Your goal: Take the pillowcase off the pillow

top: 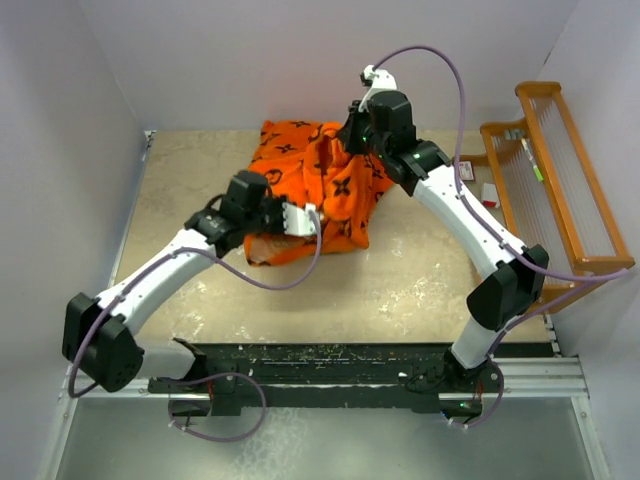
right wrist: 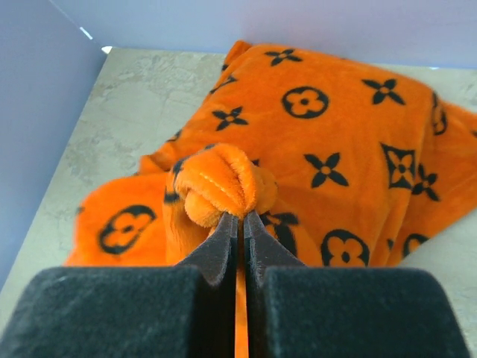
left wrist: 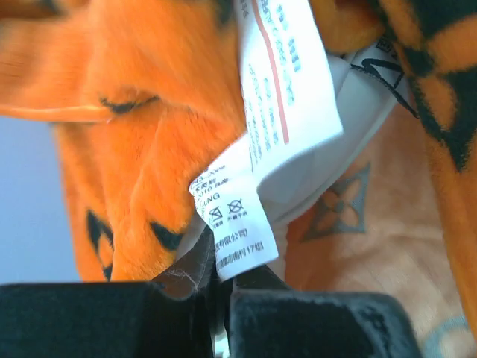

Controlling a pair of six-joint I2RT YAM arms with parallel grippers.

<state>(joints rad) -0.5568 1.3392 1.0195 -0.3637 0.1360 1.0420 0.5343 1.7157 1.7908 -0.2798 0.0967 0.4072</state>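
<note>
Orange fuzzy cloth, the pillowcase [top: 320, 185], is being held at the 12 o'clock end of the worktop [top: 400, 290], the pillow [left wrist: 332, 168] mostly hidden inside. A bunched fold at its 1 o'clock corner is being pinched by the closed right claw [right wrist: 240, 220]. The white cloth of the pillow at its 7 o'clock edge is being pinched by the closed left claw [left wrist: 223, 291].
</note>
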